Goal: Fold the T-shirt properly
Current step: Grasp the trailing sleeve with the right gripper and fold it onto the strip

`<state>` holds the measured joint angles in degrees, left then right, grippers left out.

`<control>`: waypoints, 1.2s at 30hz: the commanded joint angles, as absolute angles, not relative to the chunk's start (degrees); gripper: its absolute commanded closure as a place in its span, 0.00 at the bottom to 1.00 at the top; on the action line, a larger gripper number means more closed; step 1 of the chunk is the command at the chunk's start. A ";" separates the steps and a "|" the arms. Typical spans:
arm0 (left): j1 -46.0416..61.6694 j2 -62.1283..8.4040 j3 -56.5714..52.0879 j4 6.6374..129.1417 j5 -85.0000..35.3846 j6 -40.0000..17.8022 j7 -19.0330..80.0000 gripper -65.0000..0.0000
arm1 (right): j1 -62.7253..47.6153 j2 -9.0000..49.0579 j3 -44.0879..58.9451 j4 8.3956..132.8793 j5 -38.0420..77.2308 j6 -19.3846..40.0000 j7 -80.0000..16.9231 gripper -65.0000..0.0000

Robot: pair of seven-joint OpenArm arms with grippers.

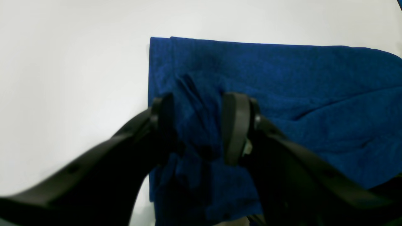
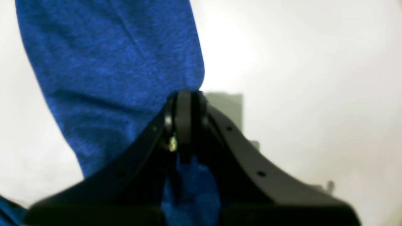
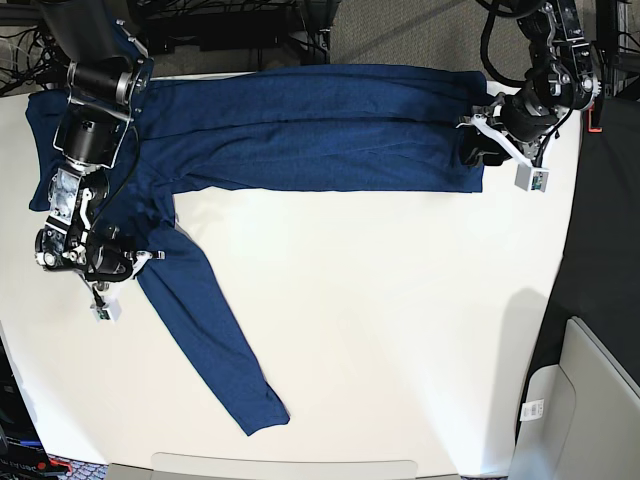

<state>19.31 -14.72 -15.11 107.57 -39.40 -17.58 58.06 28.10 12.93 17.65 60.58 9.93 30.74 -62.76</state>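
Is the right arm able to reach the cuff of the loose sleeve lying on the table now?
Probably not right away: the right tool is shut on the T-shirt near the sleeve's top. The cuff lies bare on the table, nothing covering it.

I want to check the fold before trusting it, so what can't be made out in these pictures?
- Base view: the T-shirt collar and one shoulder are covered by the right arm.
- Base view: the left hand is too small to show how its fingers stand.
- Right wrist view: blurred; the right hand hides the cloth it pinches.
- Left wrist view: the left hand blocks the near hem, and the frame edge cuts the shirt off.
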 commanded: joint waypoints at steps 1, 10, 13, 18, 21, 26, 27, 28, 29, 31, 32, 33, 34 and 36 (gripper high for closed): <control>18.95 -15.16 -15.43 108.70 -39.96 -17.71 57.01 0.62 | 28.26 13.32 17.63 60.53 10.42 31.34 -65.27 0.99; 18.95 -15.16 -15.52 108.70 -39.96 -17.71 56.92 0.62 | 21.76 16.04 17.45 71.34 33.63 31.43 -71.08 0.99; 19.03 -15.08 -15.43 108.70 -39.96 -17.71 56.92 0.62 | 18.15 16.04 17.36 77.67 41.45 31.43 -75.38 0.99; 19.03 -15.08 -15.34 108.62 -39.96 -17.71 56.92 0.62 | 9.89 17.71 17.36 86.20 49.98 39.96 -76.53 0.99; 19.03 -15.08 -15.43 108.62 -39.96 -17.71 56.92 0.62 | 4.70 17.89 17.36 92.35 54.20 40.00 -76.79 0.99; 19.03 -14.99 -15.16 108.53 -39.96 -17.71 56.84 0.62 | -2.77 17.89 17.36 100.09 59.30 40.00 -80.00 0.99; 19.03 -14.99 -15.16 108.53 -39.96 -17.71 56.84 0.62 | -4.09 18.24 17.36 101.49 60.70 40.00 -80.00 0.99; 19.03 -14.99 -15.16 108.53 -39.96 -17.71 56.84 0.62 | -5.41 19.03 17.36 102.73 61.76 40.00 -80.00 0.99; 19.03 -14.99 -15.16 108.53 -39.96 -17.71 56.84 0.62 | -6.37 19.47 17.36 103.52 62.37 40.00 -80.00 0.99; 19.03 -14.99 -15.16 108.44 -39.96 -17.71 56.84 0.62 | -8.57 20.18 17.36 105.63 63.25 40.00 -80.00 0.99; 19.03 -14.90 -15.16 108.44 -39.96 -17.71 56.84 0.62 | -9.63 20.70 17.36 106.95 63.43 40.00 -80.00 0.99; 19.03 -14.64 -15.16 108.35 -39.96 -17.71 56.84 0.62 | -10.59 20.97 17.36 108.09 63.52 40.00 -80.00 0.99; 19.03 -14.11 -15.16 108.35 -39.96 -17.71 56.84 0.62 | -11.30 21.05 17.36 109.14 63.52 40.00 -80.00 0.99; 19.03 -13.85 -15.08 108.35 -39.96 -17.71 56.84 0.62 | -12.09 21.14 16.57 110.02 63.52 40.00 -80.00 0.99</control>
<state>19.35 -13.41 -15.00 107.59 -39.40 -17.58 57.84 -12.69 20.38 16.43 108.92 62.24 39.70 -80.66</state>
